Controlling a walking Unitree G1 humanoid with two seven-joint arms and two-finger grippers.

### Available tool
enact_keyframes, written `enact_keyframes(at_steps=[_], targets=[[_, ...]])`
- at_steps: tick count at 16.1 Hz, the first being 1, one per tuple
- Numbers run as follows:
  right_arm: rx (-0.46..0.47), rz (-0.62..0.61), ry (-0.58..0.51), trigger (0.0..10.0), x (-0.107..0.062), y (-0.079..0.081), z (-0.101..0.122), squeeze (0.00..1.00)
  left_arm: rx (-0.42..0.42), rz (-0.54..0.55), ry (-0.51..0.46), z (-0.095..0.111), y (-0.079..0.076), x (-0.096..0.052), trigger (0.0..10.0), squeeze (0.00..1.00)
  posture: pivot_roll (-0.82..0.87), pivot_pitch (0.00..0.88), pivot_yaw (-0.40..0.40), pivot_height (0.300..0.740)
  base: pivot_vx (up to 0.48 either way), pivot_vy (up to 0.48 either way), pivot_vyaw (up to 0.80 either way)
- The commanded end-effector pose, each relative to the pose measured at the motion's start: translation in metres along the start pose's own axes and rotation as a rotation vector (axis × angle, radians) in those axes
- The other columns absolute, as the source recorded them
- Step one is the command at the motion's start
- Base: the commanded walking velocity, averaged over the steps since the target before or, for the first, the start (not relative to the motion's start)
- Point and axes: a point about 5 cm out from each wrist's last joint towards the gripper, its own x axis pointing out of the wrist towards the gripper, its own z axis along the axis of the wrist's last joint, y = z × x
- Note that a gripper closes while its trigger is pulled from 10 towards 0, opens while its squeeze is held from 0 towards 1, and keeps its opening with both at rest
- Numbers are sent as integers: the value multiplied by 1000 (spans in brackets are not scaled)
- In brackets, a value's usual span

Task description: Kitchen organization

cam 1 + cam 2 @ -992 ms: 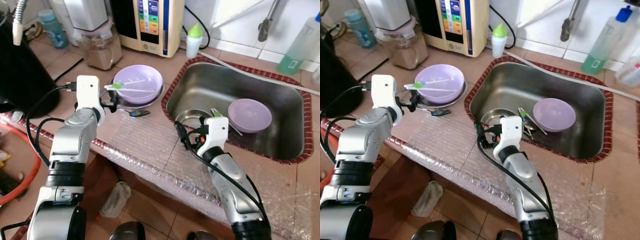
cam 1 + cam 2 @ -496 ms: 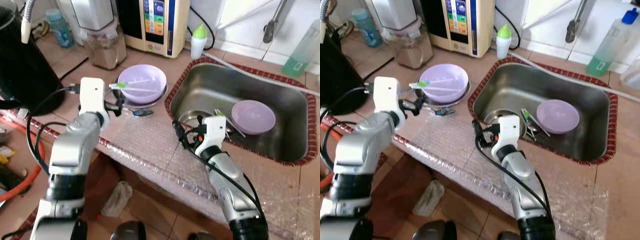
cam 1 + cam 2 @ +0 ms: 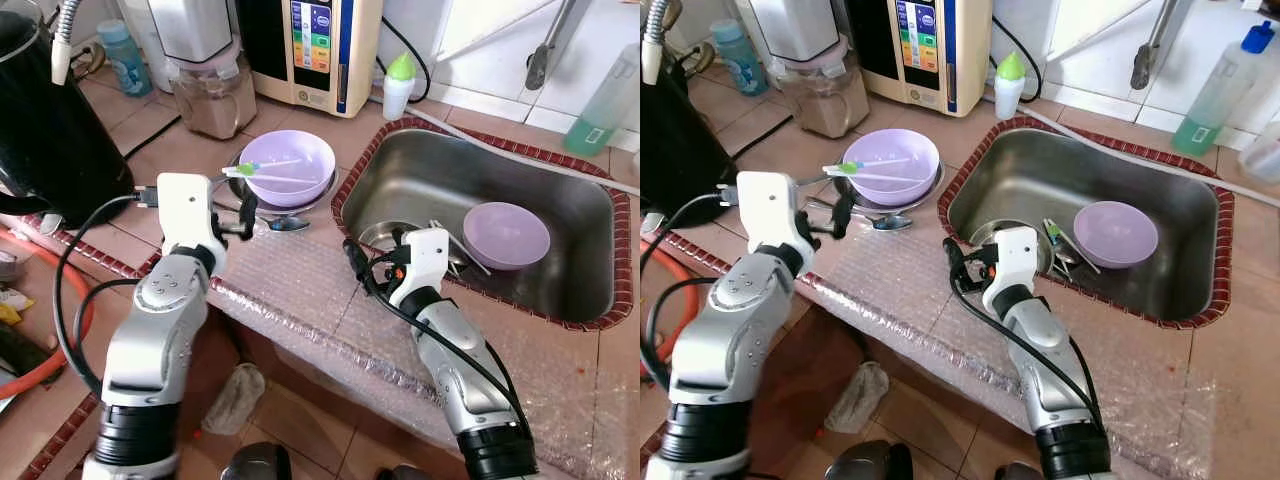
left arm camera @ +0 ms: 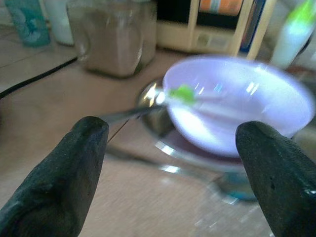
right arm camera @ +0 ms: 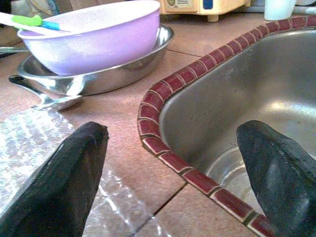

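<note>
A purple bowl (image 3: 287,167) sits in a steel plate on the counter, and a green-and-white utensil (image 3: 262,172) lies across its rim. Beside the plate lies a metal spoon (image 3: 285,224). My left gripper (image 3: 240,212) hovers open just left of the spoon, pointing at the bowl (image 4: 232,103). In the steel sink (image 3: 440,170) are a second purple bowl (image 3: 505,235), a steel plate (image 3: 385,238) and some cutlery. Open and empty, my right gripper (image 3: 362,270) is at the sink's near left rim (image 5: 163,123).
A black kettle (image 3: 45,110), a blender jar (image 3: 210,95), a water purifier (image 3: 315,50) and a small green-capped bottle (image 3: 398,85) line the back. A green soap bottle (image 3: 605,95) stands behind the sink. Bubble wrap (image 3: 300,290) covers the counter's front edge. A rag (image 3: 232,398) lies on the floor.
The camera has shifted slightly. My left arm has risen a little and drawn back toward the counter's front edge. The right arm has hardly moved.
</note>
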Motion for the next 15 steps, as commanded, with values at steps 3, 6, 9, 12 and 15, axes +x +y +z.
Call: enact_keyframes(at_steps=[3, 6, 9, 12, 15], targets=[[-7, 8, 1, 10000, 0, -1, 1, 0, -116, 29, -55, 2, 9, 14, 10000, 0, 69, 61, 31, 740, 0, 0, 0], [-16, 16, 9, 10000, -7, -5, 1, 0, -212, 41, -58, -4, 13, 37, 10000, 0, 32, 67, 28, 740, 0, 0, 0], [-1, 61, 10, 10000, -14, -2, 2, 0, -266, -6, -76, -5, 8, 55, 10000, 0, 6, 63, 33, 740, 0, 0, 0], [-5, 54, 6, 10000, -14, -2, 3, 0, -278, -17, -78, -5, 5, 64, 10000, 0, 0, 59, 39, 740, 0, 0, 0], [58, 116, -41, 10000, -13, 6, 14, 0, -304, -30, -74, -6, 5, 74, 0, 0, 0, 53, 46, 740, 0, 0, 0]])
